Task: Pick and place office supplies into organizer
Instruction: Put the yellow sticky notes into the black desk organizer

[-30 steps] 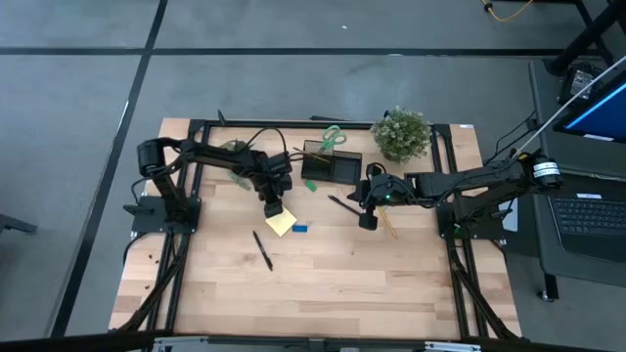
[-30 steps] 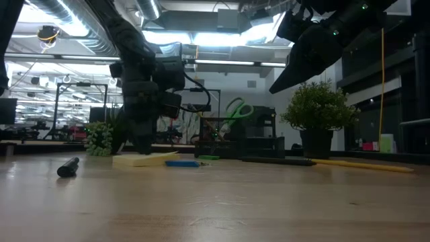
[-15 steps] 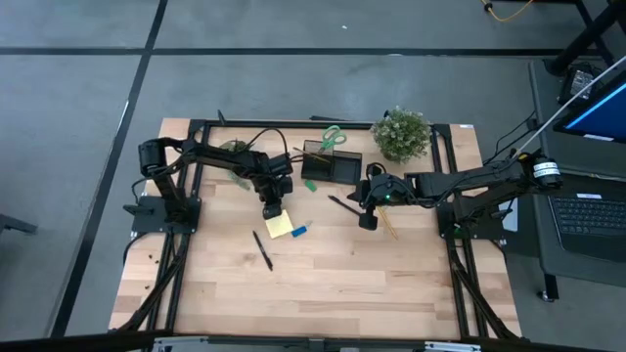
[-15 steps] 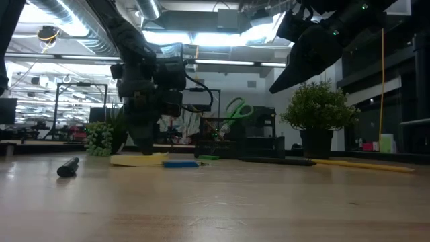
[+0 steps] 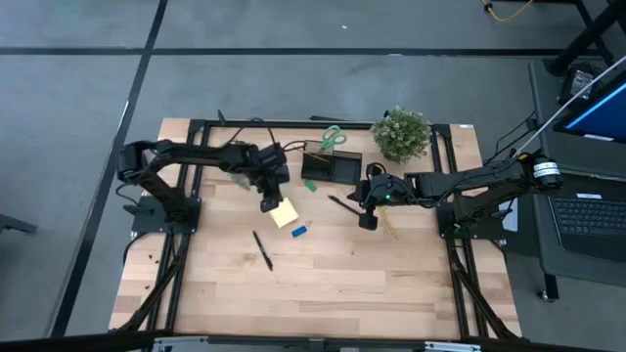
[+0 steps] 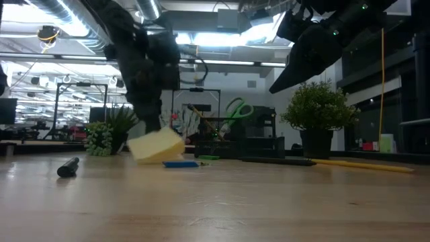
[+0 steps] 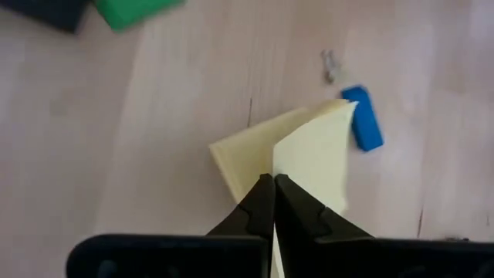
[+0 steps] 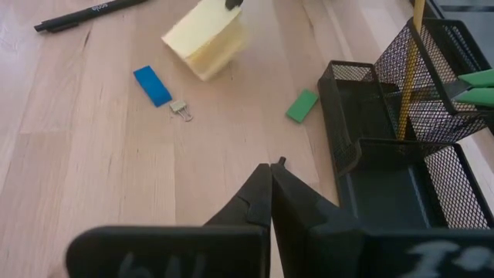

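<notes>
The yellow sticky-note pad (image 5: pixel 285 212) hangs just above the table left of centre, with my left gripper (image 5: pixel 269 202) shut on it. It also shows in the low view (image 6: pixel 156 146) and the right wrist view (image 8: pixel 204 38). The black organizer (image 5: pixel 331 164) stands at the far middle, with green-handled scissors (image 5: pixel 333 137) upright in its taller section. A blue eraser (image 5: pixel 300 230) lies beside the pad and a green eraser (image 5: pixel 309 184) lies by the organizer. My right gripper (image 5: pixel 368 221) hovers shut right of centre, touching nothing. My left gripper pinches the sticky-note pad between its two fingers at the pad's upper edge (image 7: pixel 279 166), the one nearest the fingers. The fingers come slanting down from above. The pad hangs tilted below them, clear of the table (image 6: pixel 156 146).
A black pen (image 5: pixel 262 249) lies nearer the front edge. Another pen (image 5: pixel 344 205) and a pencil (image 5: pixel 388 225) lie under the right arm. A small binder clip (image 8: pixel 182 110) lies near the blue eraser. A potted plant (image 5: pixel 402 132) stands at the far right. A smaller plant (image 6: pixel 101 138) stands at the far left.
My left gripper has shut on the sticky-note pad and risen, drawing back a little toward the table's far left. The pad, which lay flat on the table, is now lifted clear and tilted.
</notes>
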